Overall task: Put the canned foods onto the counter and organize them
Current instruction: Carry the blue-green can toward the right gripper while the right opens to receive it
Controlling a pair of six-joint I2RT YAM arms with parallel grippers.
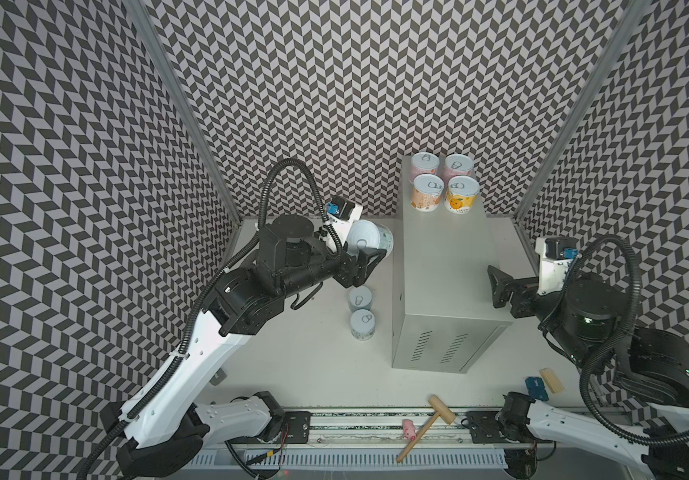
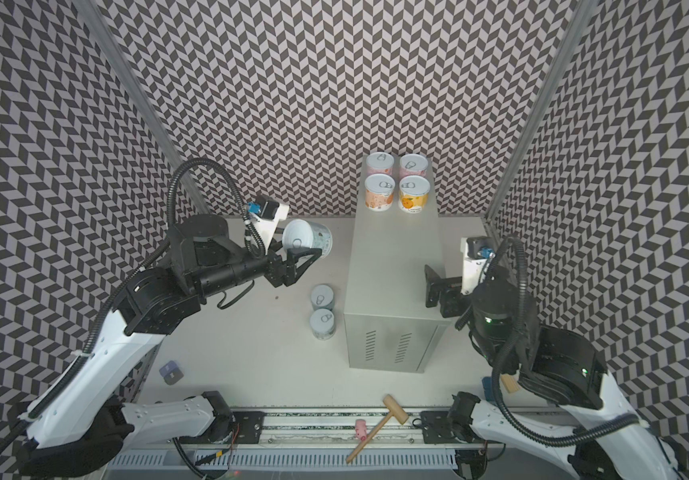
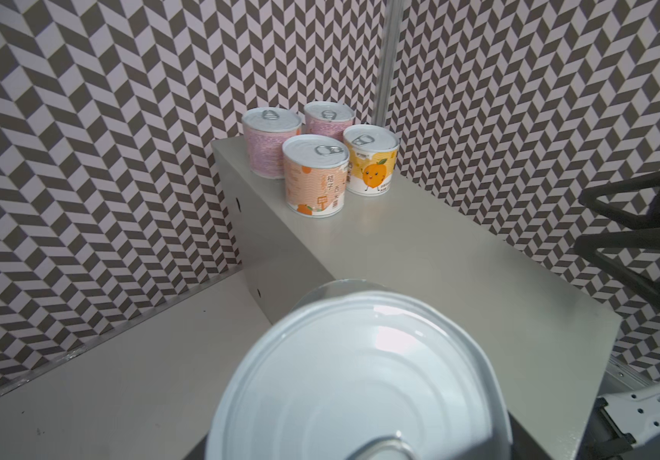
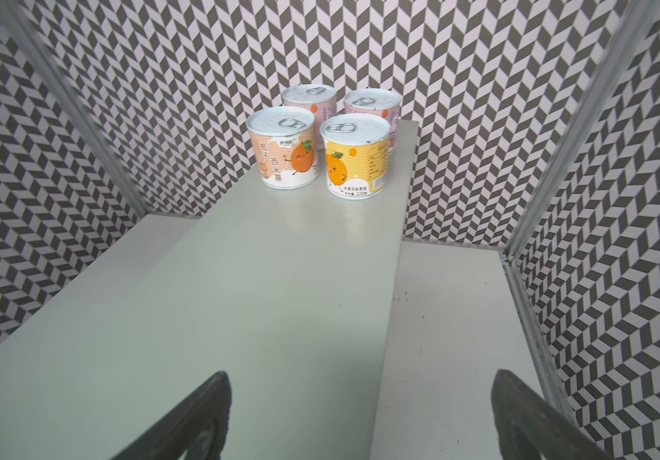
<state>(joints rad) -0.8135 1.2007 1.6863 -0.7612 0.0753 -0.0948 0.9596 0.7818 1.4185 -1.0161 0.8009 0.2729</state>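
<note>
Can (image 3: pixel 360 378), tilted, sits clamped in left gripper (image 1: pixel 370 253) just beside desk (image 1: pixel 442 257), likely bound for bare top before four cans (image 1: pixel 429 189) squared at its far end; two more cans (image 1: pixel 360 300) wait below; right gripper (image 1: pixel 494 289) wide, empty.

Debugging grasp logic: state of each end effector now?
Left end effector: closed on a pale blue can.
Right end effector: open, holding nothing.

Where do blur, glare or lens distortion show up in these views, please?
Left wrist view: the held can looms close, its lid soft with a bright glare patch. Right wrist view: the right pincer's fingers are dark, out-of-focus shapes; the four cans on the counter are sharp; the corner posts bow slightly. Both top views: even light, soft shadows.
</note>
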